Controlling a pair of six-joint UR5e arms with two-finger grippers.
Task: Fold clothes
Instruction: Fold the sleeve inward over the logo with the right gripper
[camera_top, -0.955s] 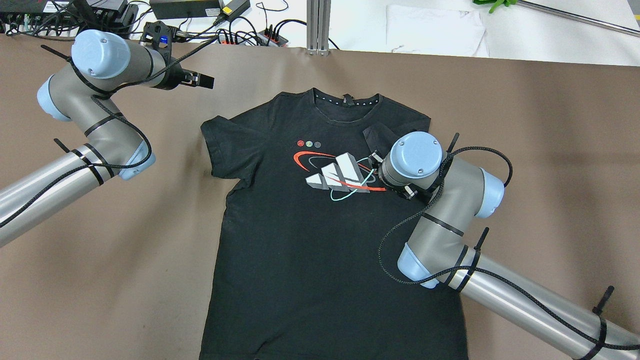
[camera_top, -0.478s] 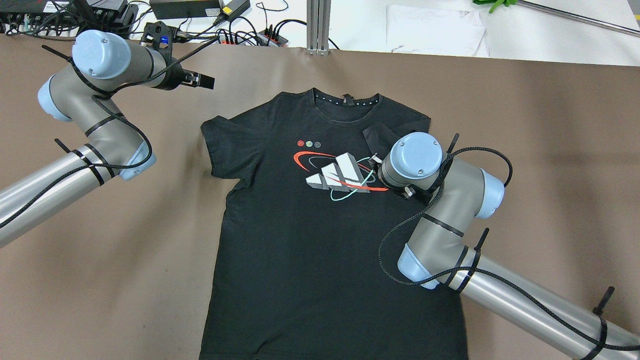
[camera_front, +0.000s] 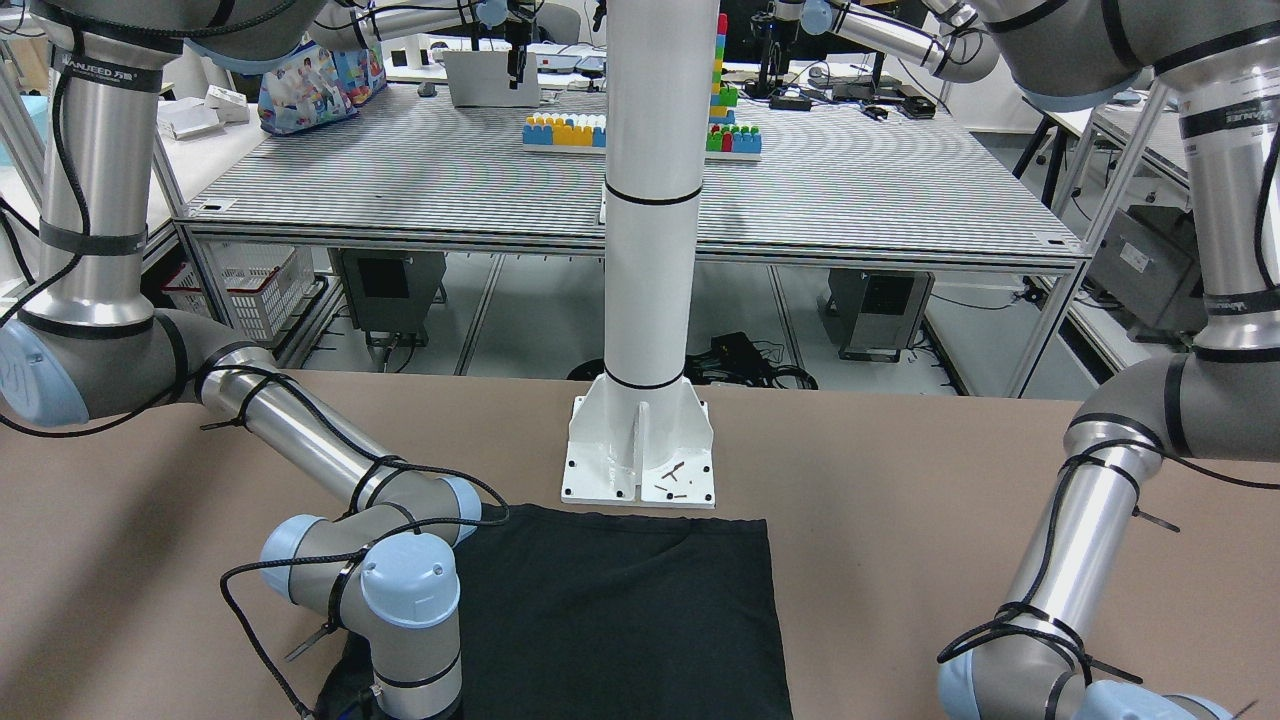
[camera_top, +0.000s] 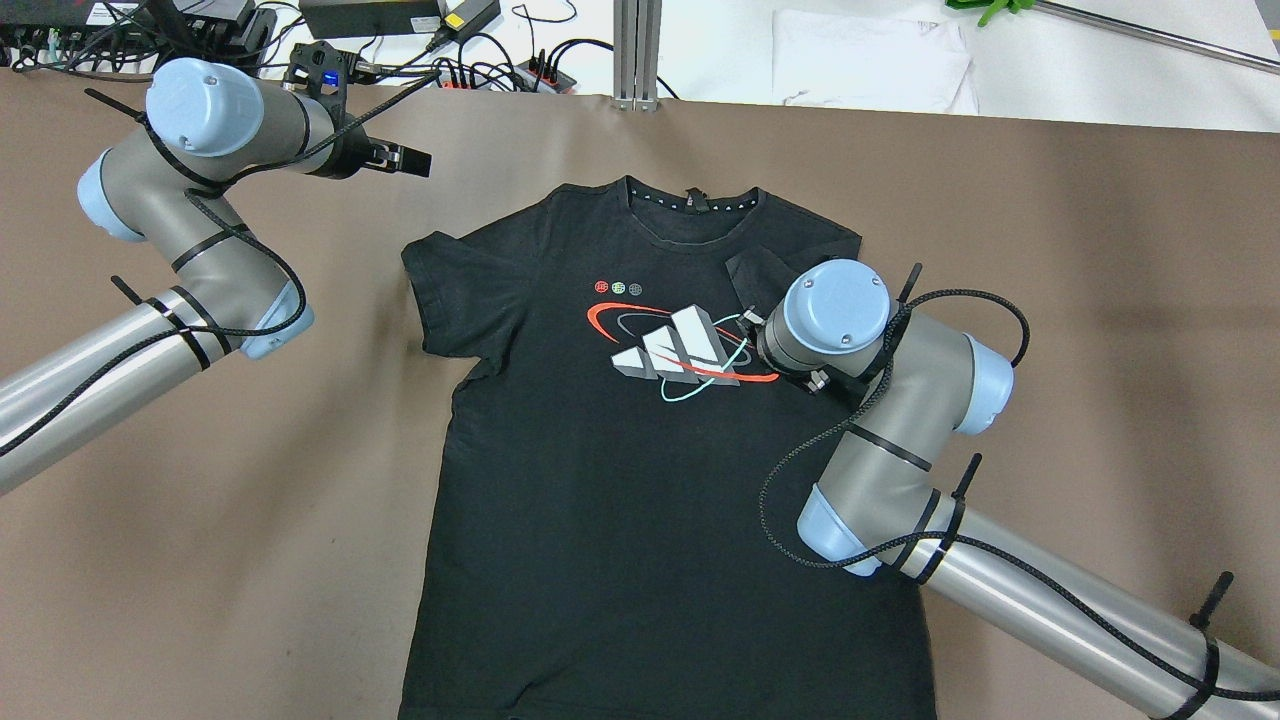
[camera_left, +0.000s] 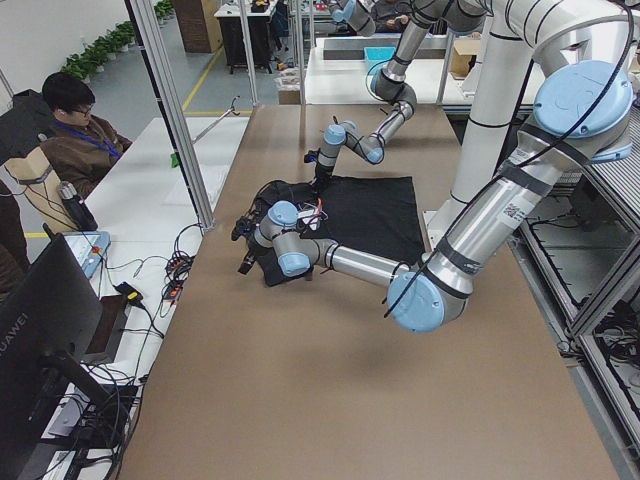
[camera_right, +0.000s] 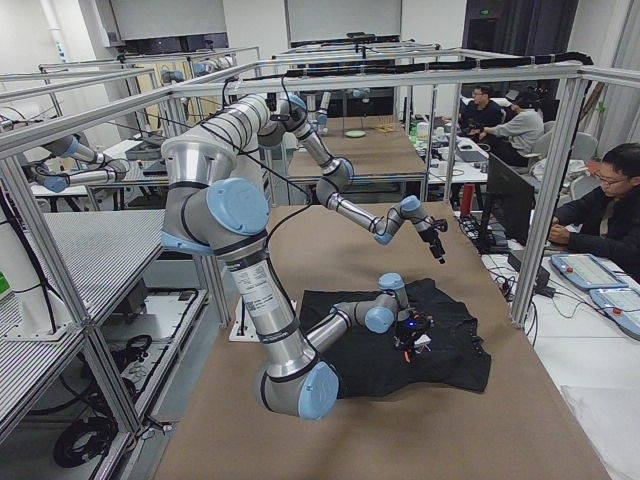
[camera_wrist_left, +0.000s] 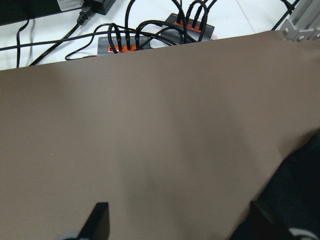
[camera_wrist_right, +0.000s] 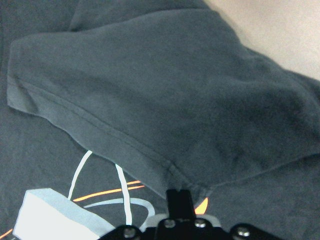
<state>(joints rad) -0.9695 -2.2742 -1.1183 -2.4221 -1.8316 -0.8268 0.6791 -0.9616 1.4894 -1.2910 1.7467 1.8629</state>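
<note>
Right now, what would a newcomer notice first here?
A black T-shirt with a bright chest logo lies spread on the brown table. The right gripper pinches its sleeve, folded onto the chest. The left gripper hangs open over the table beyond the other sleeve.

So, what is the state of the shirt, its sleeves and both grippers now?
T-shirt: lying flat, print up.
sleeve by right arm: folded onto the chest.
other sleeve: spread flat.
right gripper: shut on that folded sleeve's hem.
left gripper: open, empty, above the table.
</note>
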